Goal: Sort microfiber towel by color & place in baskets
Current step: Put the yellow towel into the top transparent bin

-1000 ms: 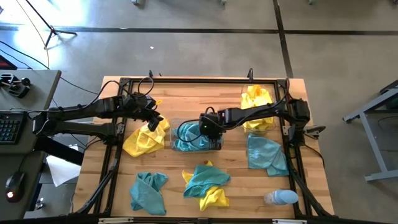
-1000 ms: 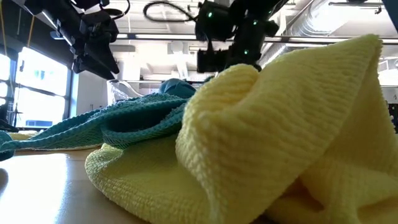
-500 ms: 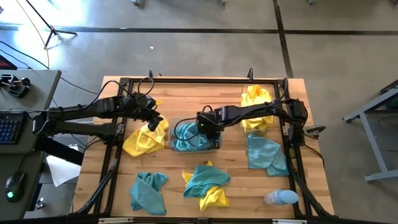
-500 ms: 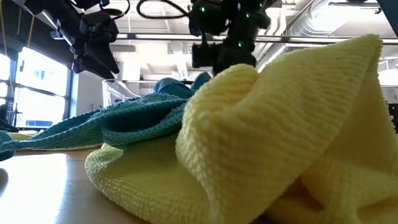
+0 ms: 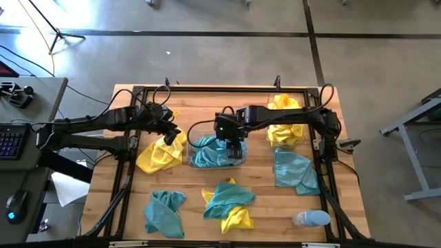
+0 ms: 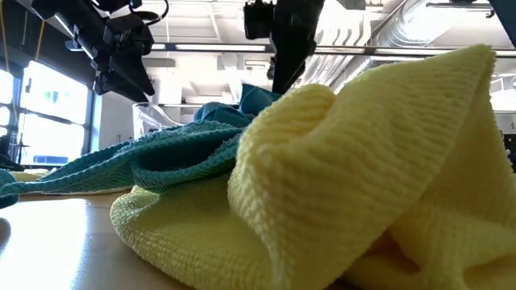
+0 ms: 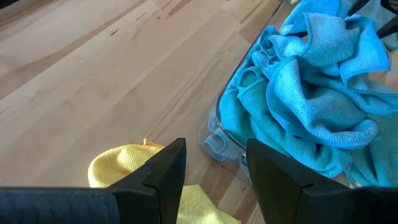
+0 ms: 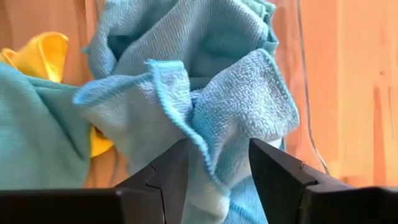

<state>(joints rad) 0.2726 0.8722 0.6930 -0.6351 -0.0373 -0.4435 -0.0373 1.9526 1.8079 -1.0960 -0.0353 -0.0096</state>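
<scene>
The right gripper is above the middle basket, the clear bin that holds the teal towels, and its fingers have just spread apart; a second ago they were pressed together on a teal cloth. In the right wrist view a fold of teal cloth stands up between the open fingers, so I judge that the towel has been let go into the basket and is only touching the fingers, no longer pinched. The right arm has also moved straight up from this basket while it opened. This should mean one more teal towel is sorted. The left gripper hangs just beside the basket, on its left, over a yellow towel, with fingers spread and holding nothing; it has not moved. On the right of the middle basket, the second basket holds yellow towels. Loose cloths are left on the table: a teal towel near the second basket, another teal one, and a teal-and-yellow pile in front of the middle basket. A pale bottle lies farther away, at the table corner.
</scene>
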